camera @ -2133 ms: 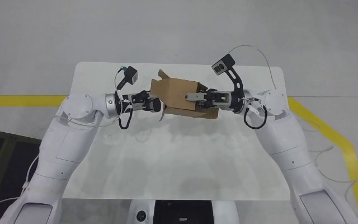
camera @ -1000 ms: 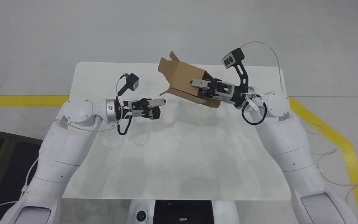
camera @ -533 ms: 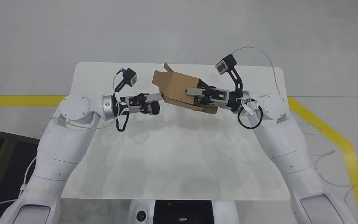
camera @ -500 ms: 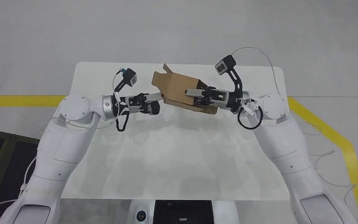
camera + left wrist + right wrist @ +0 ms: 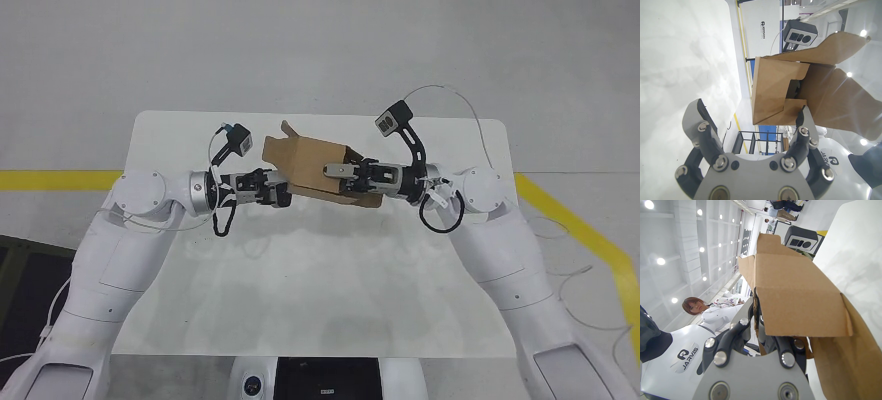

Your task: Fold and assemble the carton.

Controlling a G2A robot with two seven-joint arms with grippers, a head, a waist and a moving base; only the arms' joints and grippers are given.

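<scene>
- Top view: the carton is held tilted above the white worktop, upper centre of the frame. The right tool is at its right side, and the left tool is at its lower left corner.
- Left wrist view: the left tool is released, its fingers spread wide. One fingertip is at a carton flap.
- Right wrist view: the right tool is clenched on a carton wall.

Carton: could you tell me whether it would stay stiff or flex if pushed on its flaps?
Likely light: the right gripper, pinching one wall, holds the carton up. Its open flaps hang unsupported, so a push would probably fold them.
</scene>
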